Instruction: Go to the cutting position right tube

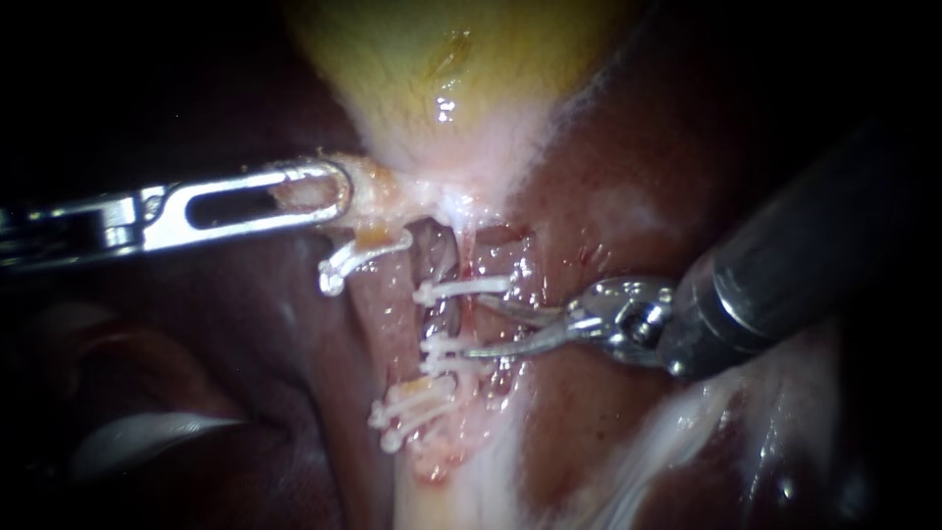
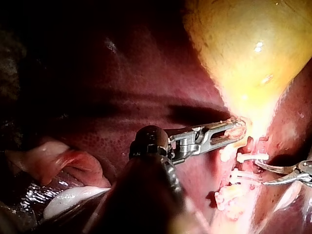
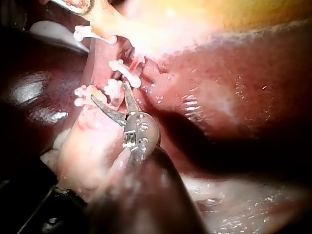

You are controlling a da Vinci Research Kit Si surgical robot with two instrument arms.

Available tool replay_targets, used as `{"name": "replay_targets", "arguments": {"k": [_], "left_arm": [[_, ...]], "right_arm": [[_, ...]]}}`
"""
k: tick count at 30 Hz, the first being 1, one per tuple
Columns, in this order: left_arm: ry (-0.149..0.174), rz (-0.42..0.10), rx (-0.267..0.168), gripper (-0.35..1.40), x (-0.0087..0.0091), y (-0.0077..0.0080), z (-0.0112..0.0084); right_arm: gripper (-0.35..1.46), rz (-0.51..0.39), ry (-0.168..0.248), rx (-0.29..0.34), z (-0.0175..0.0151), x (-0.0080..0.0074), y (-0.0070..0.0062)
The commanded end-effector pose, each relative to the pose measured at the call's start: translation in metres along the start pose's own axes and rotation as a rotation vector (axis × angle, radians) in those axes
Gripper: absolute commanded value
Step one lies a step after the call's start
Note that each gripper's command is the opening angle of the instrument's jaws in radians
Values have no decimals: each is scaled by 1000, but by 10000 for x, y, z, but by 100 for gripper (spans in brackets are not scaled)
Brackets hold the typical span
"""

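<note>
1. The left instrument point(image 1: 329, 191) has its jaws closed on the gallbladder point(image 1: 442, 59) at the narrow neck. Pink tissue is seen through the jaw window.
2. In the left wrist view the same grip is seen: jaws of the left instrument point(image 2: 233, 131) are clamped on the pale neck tissue.
3. The right instrument point(image 1: 478, 326) ends in two thin curved blades, parted in a narrow V w/ nothing gripped.
4. The right tube point(image 1: 467, 316), a reddish strand, is seen in the gap betw. the blades. It lies betw. an upper clip point(image 1: 461, 288) and the lower clips point(image 1: 446, 345).
5. The upper blade is laid just under the upper clip; the lower blade tip is at the lower clips. Contact w/ the tube cannot be told.
6. In the right wrist view a white clip is seen in line w/ the gap of the right instrument point(image 3: 109, 95); depth cannot be judged.
7. The left tube point(image 1: 388, 314) is also clipped and already cut through.
8. Dark red liver point(image 1: 687, 147) is seen all around.
</note>
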Motion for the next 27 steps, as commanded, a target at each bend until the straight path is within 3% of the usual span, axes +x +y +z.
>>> {"name": "replay_targets", "arguments": {"k": [1, 11, 20, 27], "left_arm": [[0, 0, -1, -35, 0, 0, 0], [1, 0, 1, -35, 0, 0, 0], [1, 0, 1, -35, 0, -1, 0], [-2, 0, 3, -35, 1, -1, 1]], "right_arm": [[136, 6, 0, 2, 1, 0, 1], [135, 49, -30, -15, 6, -5, 14], [135, 53, -30, -17, 7, -6, 25], [135, 53, -10, 25, 16, 0, 28]]}}
